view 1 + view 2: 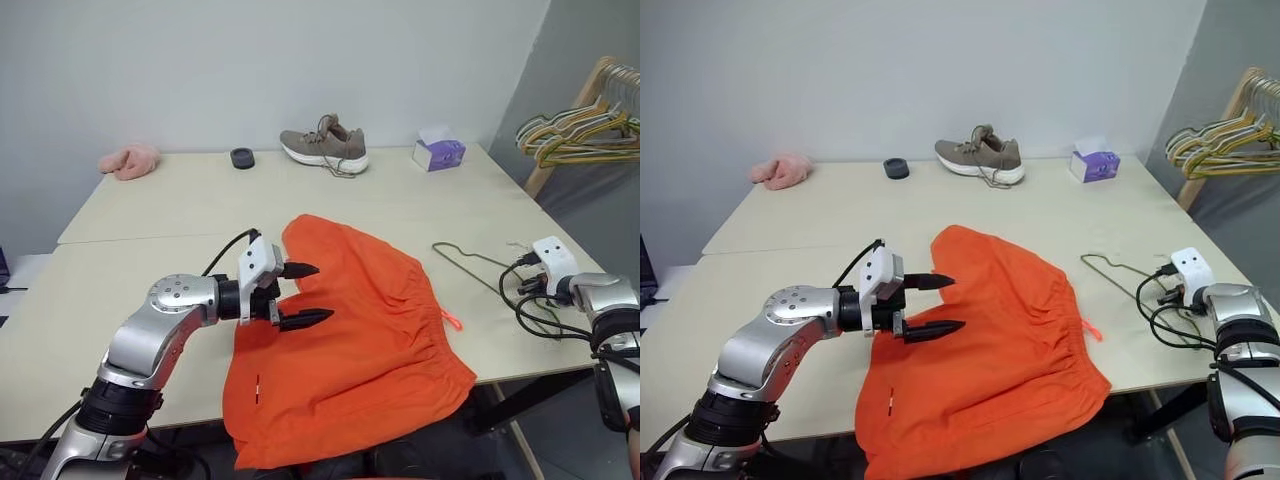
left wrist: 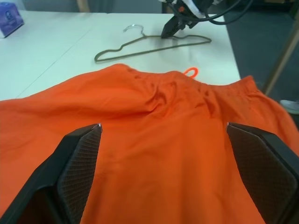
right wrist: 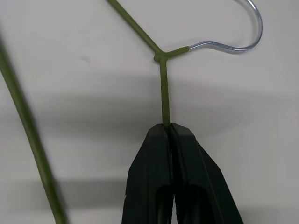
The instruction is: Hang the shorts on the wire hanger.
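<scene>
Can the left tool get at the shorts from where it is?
Probably yes: the left tool hangs open right over the shorts, with nothing between them.

From my seat, the two head eyes look forward and down over the table (image 1: 150,215), from above and behind the arms, with the wall at the far edge. They share almost the whole scene, the right eye shifted slightly sideways: the orange shorts (image 1: 350,340), the shoe (image 1: 325,147) and the tissue box (image 1: 1095,163) appear in both. The left wrist camera sits low and close over the shorts, facing across them between its own spread fingers (image 2: 79,163) toward the wire hanger (image 2: 154,45), which both head eyes also see. The right wrist camera looks steeply down at the tabletop from very near, along its own fingers (image 3: 154,177), onto that hanger's neck and hook.
</scene>
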Robot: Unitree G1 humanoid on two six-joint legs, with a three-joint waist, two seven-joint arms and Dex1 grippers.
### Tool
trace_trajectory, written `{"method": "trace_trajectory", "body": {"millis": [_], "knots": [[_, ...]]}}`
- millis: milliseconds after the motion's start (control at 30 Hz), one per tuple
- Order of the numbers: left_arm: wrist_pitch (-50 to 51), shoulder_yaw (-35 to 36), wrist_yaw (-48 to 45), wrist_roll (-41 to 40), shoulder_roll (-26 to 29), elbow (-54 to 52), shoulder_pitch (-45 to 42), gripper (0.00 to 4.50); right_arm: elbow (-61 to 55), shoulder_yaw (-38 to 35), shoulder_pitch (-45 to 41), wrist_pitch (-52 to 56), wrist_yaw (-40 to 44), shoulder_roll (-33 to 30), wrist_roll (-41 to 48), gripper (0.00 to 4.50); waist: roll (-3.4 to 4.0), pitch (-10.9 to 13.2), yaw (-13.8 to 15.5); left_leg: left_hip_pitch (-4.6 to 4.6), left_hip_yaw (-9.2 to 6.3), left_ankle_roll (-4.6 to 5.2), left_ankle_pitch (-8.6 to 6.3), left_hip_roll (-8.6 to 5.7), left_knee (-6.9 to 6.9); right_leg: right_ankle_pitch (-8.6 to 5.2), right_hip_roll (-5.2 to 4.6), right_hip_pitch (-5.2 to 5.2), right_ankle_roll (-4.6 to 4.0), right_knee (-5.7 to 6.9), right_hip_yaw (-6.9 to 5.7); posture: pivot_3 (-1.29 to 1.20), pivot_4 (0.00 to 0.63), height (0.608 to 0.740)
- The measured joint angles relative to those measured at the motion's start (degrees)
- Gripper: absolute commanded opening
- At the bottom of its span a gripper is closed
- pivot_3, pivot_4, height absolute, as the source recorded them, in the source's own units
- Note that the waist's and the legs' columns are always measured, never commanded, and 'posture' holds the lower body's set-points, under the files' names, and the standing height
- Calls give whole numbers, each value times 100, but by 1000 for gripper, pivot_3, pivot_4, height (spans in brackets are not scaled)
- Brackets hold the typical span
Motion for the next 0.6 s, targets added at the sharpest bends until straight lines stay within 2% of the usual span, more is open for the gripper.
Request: {"method": "trace_trajectory", "body": {"millis": [100,200,433,600], "knots": [[-51,65,210,98,-87,233,-168,4500,-183,-31,7,-319,-130,-17,-7,20,52,30,-10,-24,3,1,0,0,-1,11,5,-30,22,11,1,-214,43,740],[-154,136,458,195,-207,666,-551,4500,-1222,-60,123,-702,-52,-139,-6,20,88,36,-39,-71,19,1,1,0,0,15,11,-101,29,40,6,-227,41,740],[-38,607,721,146,-268,1725,-1470,4500,-3869,55,894,-1354,13,-237,-216,20,90,35,-34,-75,16,0,0,4,-5,6,11,-102,45,39,-2,-247,38,740],[462,620,84,-53,11,2149,-1862,4500,-5019,548,1102,-2296,72,-255,-782,20,91,36,-79,-74,19,1,0,-2,-4,7,6,-105,50,39,-1,-259,39,740]]}}
